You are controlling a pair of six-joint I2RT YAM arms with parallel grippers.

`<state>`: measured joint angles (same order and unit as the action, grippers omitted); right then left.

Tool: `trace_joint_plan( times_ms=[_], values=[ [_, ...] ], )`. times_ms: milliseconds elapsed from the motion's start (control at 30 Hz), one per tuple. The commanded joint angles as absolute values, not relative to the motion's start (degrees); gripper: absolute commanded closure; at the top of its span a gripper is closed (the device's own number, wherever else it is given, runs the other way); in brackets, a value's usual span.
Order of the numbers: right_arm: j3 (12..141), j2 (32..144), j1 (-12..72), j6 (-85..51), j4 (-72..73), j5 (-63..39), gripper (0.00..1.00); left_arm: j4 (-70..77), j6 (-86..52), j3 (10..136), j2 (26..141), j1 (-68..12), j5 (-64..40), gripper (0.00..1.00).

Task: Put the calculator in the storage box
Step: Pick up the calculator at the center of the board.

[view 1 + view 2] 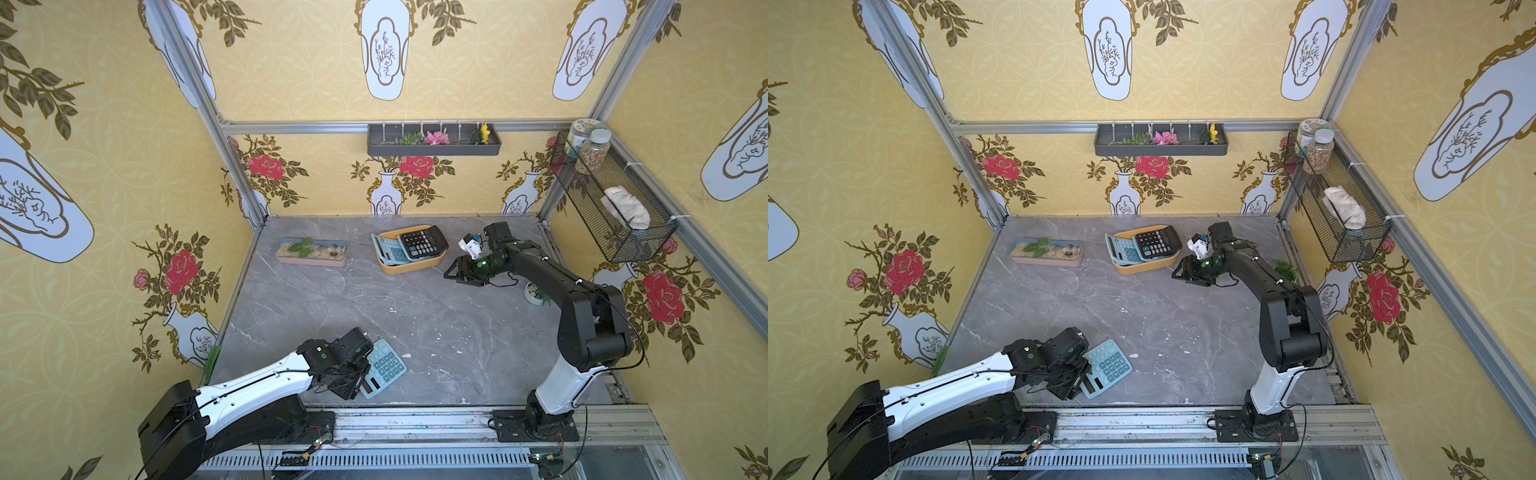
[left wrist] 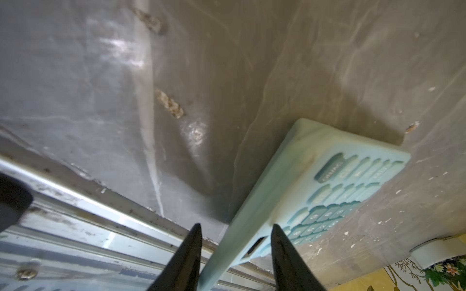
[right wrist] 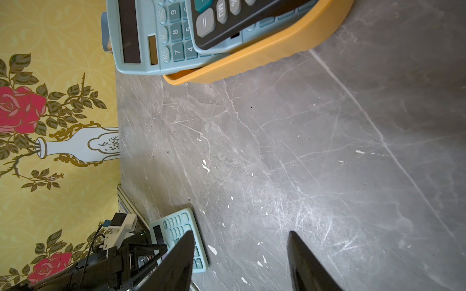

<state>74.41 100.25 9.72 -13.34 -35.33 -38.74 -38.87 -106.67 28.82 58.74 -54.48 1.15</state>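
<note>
Left gripper (image 2: pixel 237 225) is down on the loose light-blue calculator (image 1: pixel 386 365), at the front of the table (image 1: pixel 332 307) on the left-arm side, close to the front edge. The gripper sits over the display end; the key end points out toward mid-table.

Left wrist view: the calculator (image 2: pixel 340 191) runs out from between the two black fingers (image 2: pixel 189 257). One finger is beside its long side edge with a sliver of gap. The other overlaps the key face. So the jaws straddle it, partly parted. Clamped or not, can't tell. Can't tell either whether the near end is off the surface; there's heavy shadow under one long side.

Storage box (image 1: pixel 411 266) is at the far side of the table, about the middle left to right, well apart from that calculator. Two units sit in it:
- second blue calculator (image 1: pixel 388 249), leaning on the left-arm-side rim with its display end poking out over it
- black calculator (image 1: pixel 422 241), lying across on top and overhanging the far rim

Right gripper (image 3: pixel 240 231) hovers just beside the box on the right-arm side, low over the table. Its fingers are spread with nothing between them. Its wrist view shows the box wall (image 3: pixel 264 58).

Planter tray (image 1: pixel 311 252) is at far left, apart from all of it.
</note>
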Motion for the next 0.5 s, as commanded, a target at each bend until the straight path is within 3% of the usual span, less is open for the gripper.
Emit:
trace_joint_plan(
  times_ms=[0,467],
  values=[
    [73.9,100.5,10.1,-12.9,-35.5,-38.5,0.4,-37.4,-108.5,28.1,59.0,-55.8,3.0,0.59],
    [74.5,101.2,10.8,-12.9,-35.3,-38.4,0.4,-44.3,-106.7,32.9,57.6,-57.9,8.8,0.83]
  ],
)
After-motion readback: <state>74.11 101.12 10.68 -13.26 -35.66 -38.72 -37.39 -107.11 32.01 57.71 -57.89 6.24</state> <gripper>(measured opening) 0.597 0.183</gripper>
